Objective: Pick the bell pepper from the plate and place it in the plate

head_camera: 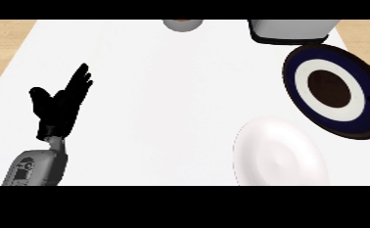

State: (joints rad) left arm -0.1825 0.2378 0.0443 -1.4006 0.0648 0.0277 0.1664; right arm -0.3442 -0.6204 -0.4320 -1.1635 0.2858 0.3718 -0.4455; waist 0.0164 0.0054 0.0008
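my left hand rests open, right hand out of view. no pepper seen on white plate or blue plate; pick not begun, i'd locate it first.

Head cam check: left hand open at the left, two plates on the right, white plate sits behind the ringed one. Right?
Not quite. The head view shows the white plate in front of the ringed plate, nearer the robot, not behind it. The rest holds: the left hand is open at the left, and both plates are on the right.
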